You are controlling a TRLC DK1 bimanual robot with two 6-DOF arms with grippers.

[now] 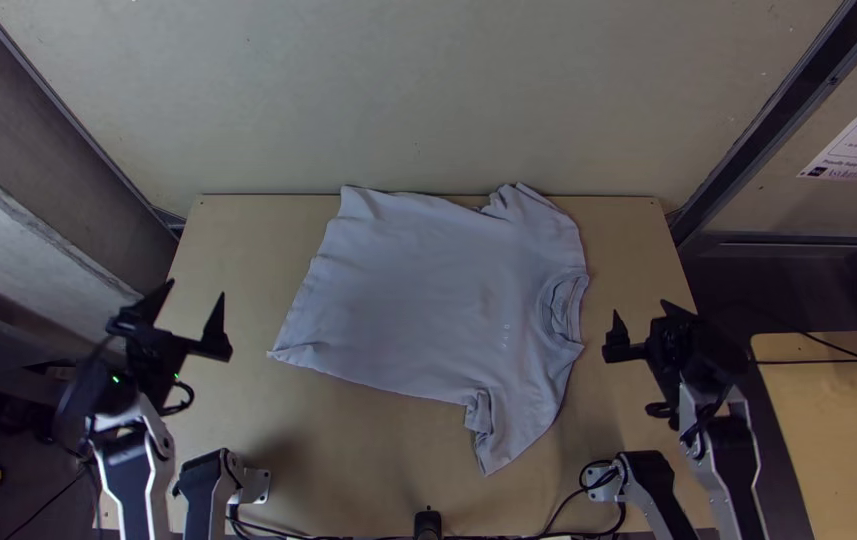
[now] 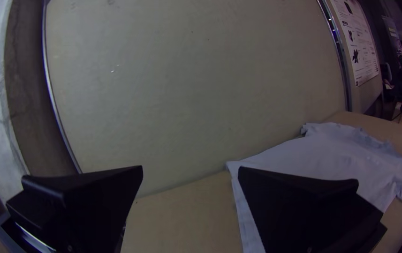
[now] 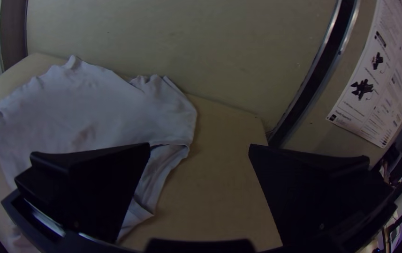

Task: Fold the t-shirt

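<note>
The light grey t-shirt [image 1: 418, 290] lies spread on the table, its collar toward the right, its hem toward the left and one sleeve pointing to the near edge. Left of the hem, my left gripper [image 1: 196, 290] stands open, apart from the cloth. My right gripper [image 1: 640, 322] is open to the right of the collar, also not touching. In the left wrist view, the shirt [image 2: 322, 154] lies beyond the open left gripper [image 2: 190, 171]. In the right wrist view, the open right gripper [image 3: 200, 146] has the shirt [image 3: 93, 107] past one finger.
The wooden table [image 1: 238, 400] has bare wood around the shirt. A pale wall [image 1: 428, 100] rises behind its far edge. Cables [image 1: 548, 520] run along the near edge by a small black post [image 1: 428, 524]. A second table [image 1: 828, 400] stands at the right.
</note>
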